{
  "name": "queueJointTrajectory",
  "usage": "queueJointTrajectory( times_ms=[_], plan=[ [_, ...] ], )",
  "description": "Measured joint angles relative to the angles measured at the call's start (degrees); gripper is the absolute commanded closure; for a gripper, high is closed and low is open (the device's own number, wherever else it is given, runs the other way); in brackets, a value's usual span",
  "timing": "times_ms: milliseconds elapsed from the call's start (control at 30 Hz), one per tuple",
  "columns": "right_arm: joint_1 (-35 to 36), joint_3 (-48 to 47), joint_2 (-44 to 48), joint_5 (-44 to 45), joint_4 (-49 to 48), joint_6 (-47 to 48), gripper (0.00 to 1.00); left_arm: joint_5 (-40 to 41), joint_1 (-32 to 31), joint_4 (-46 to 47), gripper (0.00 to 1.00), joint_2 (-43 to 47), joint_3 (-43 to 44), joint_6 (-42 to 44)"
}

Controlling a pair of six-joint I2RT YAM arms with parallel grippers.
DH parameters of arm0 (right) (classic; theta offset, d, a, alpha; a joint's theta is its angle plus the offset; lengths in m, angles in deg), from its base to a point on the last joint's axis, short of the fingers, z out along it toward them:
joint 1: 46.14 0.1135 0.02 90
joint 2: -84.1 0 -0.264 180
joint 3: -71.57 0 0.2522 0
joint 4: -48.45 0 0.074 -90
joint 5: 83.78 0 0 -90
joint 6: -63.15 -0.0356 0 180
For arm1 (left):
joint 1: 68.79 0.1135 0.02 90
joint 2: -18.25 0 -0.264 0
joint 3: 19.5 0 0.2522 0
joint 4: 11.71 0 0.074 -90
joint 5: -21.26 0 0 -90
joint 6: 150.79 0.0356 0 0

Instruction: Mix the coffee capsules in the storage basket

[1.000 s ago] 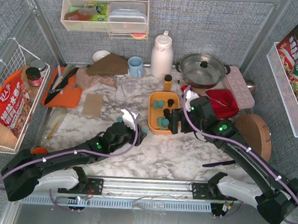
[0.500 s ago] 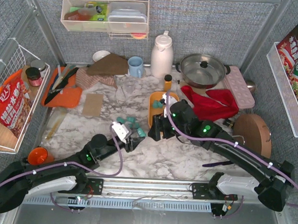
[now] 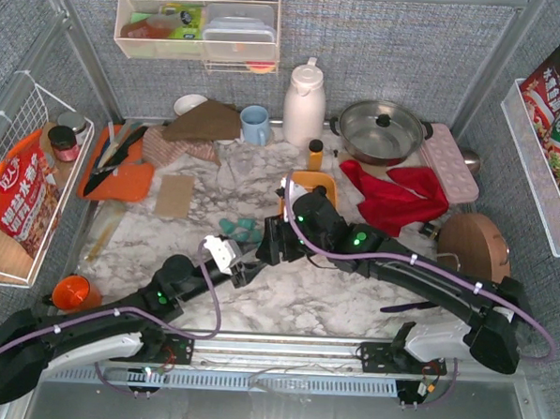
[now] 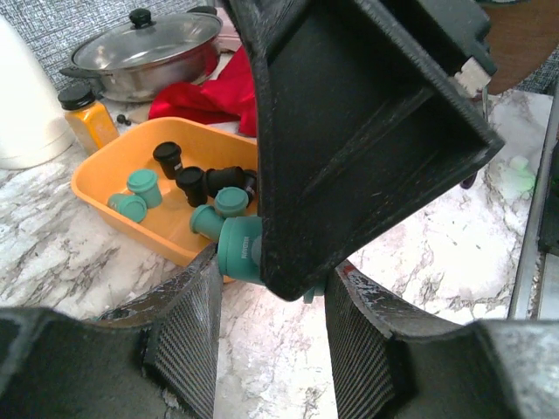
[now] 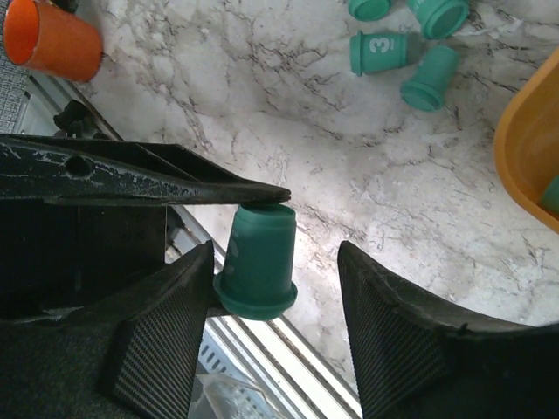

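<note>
Right gripper (image 3: 271, 243) is nose to nose with the left gripper (image 3: 246, 267) over the marble table (image 5: 288, 105), just in front of the storage basket (image 4: 140, 231). On the right wrist cam its jaws are spread wide with one teal capsule (image 5: 258, 253) sitting between them; it's close to one pad and clear of the other, so that side isn't pinching it. A left fingertip (image 5: 236, 190) touches the capsule's closed end. Left jaws are partway apart, with the right gripper's finger poking into the gap; honestly I can't tell if they're clamping that capsule. Other coffee capsules (image 4: 144, 185), teal and black, are in the basket; a few teal ones lie loose on the marble.
</note>
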Motion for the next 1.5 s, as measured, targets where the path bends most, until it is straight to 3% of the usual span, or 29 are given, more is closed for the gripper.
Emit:
queueJointTrajectory(
  times_ms=[333, 433, 533, 600, 633, 967, 1133, 1333, 1500],
  plan=[
    [1.07, -0.42, -2.47, -0.22, -3.54, -2.29, 0.65, 0.07, 0.0, -1.44, 0.79, 1.31, 0.0, 0.57],
    [1.05, -0.42, -2.86, -0.09, -3.91, -3.78, 0.73, 0.5, 0.02, -2.05, 0.74, 1.57, 0.0, 1.22],
    [1.07, -0.44, -3.02, 0.44, -3.91, -4.39, 0.85, 0.68, 0.0, -3.08, 0.52, 1.88, 0.2, 1.77],
    [1.07, -0.57, -3.1, 0.83, -3.89, -4.5, 0.97, 1.16, 0.0, -4.33, 0.12, 2.08, 0.66, 1.97],
    [1.05, -0.66, -3.19, 0.87, -3.78, -4.39, 1.0, 1.66, 0.0, -4.96, 0.02, 2.19, 0.87, 1.99],
    [-0.04, -2.93, -4.31, 3.8, -1.97, -1.14, 1.0, 7.21, 0.0, -6.03, 0.01, 8.07, -0.44, -2.47],
    [-1.99, -5.31, -5.55, 13.46, 1.27, 4.7, 1.0, 16.11, 0.0, -9.6, 0.01, 15.04, -1.27, -8.02],
    [-8.17, -7.48, -13.09, 24.44, 4.31, 12.35, 1.0, 37.66, 0.07, -26.53, 0.01, 16.74, 5.38, -22.58],
    [-12.39, -8.92, -18.64, 26.71, 4.37, 15.58, 1.0, 48.09, 0.11, -42.86, 0.01, 11.74, 11.43, -35.6]
  ],
)
